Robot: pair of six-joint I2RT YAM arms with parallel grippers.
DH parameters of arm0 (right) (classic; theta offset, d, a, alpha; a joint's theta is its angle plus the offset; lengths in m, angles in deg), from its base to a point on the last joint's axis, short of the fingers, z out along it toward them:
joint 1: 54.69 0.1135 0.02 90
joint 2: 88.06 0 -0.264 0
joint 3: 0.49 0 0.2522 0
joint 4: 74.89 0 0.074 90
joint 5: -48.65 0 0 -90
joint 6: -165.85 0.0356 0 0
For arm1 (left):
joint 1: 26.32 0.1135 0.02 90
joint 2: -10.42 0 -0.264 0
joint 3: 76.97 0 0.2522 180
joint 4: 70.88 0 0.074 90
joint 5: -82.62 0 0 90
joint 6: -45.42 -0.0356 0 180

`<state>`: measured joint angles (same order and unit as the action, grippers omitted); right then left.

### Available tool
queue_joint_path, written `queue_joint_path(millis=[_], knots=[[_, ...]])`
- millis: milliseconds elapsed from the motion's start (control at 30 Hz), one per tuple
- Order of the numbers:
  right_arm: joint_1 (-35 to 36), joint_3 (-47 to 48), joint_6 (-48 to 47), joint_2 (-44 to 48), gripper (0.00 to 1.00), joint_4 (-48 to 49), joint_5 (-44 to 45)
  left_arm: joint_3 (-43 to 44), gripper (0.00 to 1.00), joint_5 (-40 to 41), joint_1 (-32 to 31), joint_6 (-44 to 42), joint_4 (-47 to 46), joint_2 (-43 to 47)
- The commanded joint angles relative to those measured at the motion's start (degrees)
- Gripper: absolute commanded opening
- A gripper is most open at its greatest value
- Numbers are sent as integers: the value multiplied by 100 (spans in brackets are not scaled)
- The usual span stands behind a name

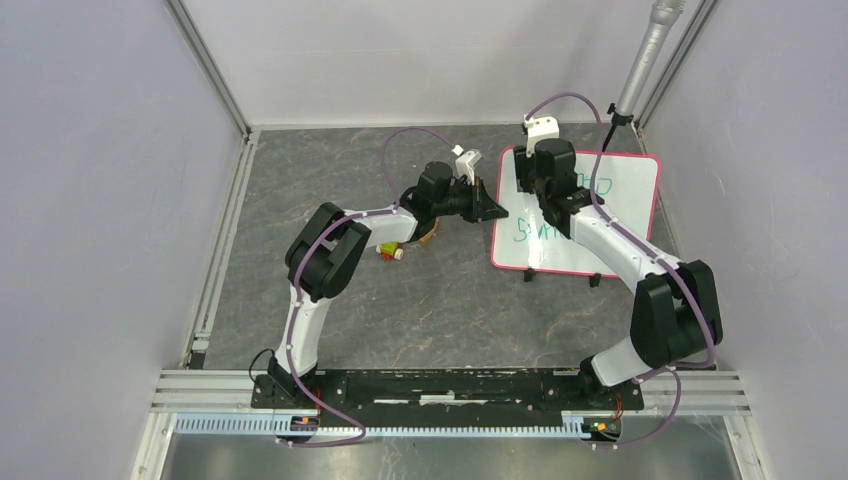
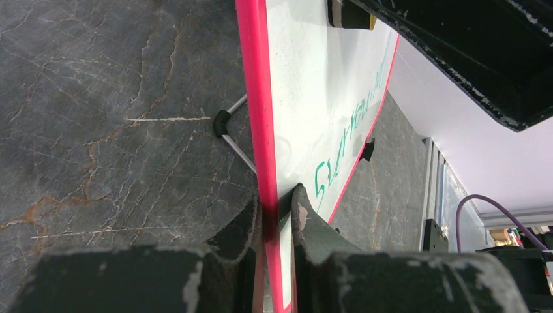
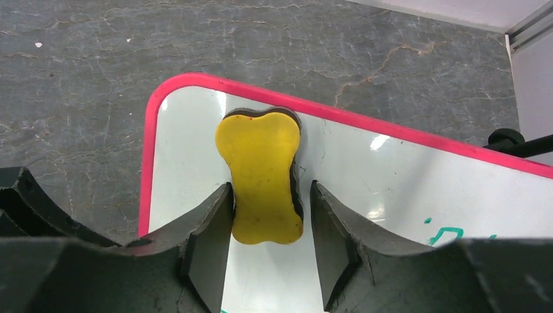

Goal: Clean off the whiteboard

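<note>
The whiteboard (image 1: 625, 200), pink-framed with green writing (image 2: 345, 137), stands on small black feet at the right back of the table. My left gripper (image 1: 495, 212) is shut on its left edge; in the left wrist view the fingers (image 2: 274, 215) pinch the pink frame (image 2: 254, 98). My right gripper (image 1: 530, 180) is over the board's far left corner. In the right wrist view it (image 3: 270, 188) is open around a yellow bone-shaped eraser (image 3: 261, 169) lying on the board (image 3: 391, 182); the left finger touches it, the right finger stands apart. The eraser also shows in the left wrist view (image 2: 349, 13).
A small colourful object (image 1: 390, 252) and a brown item (image 1: 428, 235) lie under the left forearm. A metal pole (image 1: 645, 60) with a black clamp (image 3: 515, 140) stands behind the board's far right corner. Grey walls enclose the table on three sides.
</note>
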<state>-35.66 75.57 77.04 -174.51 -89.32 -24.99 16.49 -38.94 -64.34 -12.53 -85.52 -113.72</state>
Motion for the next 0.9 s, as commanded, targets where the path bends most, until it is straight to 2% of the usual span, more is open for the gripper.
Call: queue_joint_path(millis=[0,67,200,367,500,633,867], knots=[[10,311,-262,-38,54,236,-9,-154,2,1182,90,-823,625,-284],[5,380,-284,-69,59,244,-94,-156,2,1186,93,-823,627,-278],[5,525,-312,-119,60,221,-45,-154,2,1188,93,-826,626,-284],[3,640,-315,-264,50,206,-29,-156,2,1186,93,-828,631,-279],[2,686,-267,-396,48,161,-35,-161,2,1183,93,-826,633,-278],[28,733,-201,-496,42,229,-158,-165,2,1208,88,-839,625,-278],[334,1082,-128,-828,36,267,-199,-187,2,1362,49,-877,653,-247]])
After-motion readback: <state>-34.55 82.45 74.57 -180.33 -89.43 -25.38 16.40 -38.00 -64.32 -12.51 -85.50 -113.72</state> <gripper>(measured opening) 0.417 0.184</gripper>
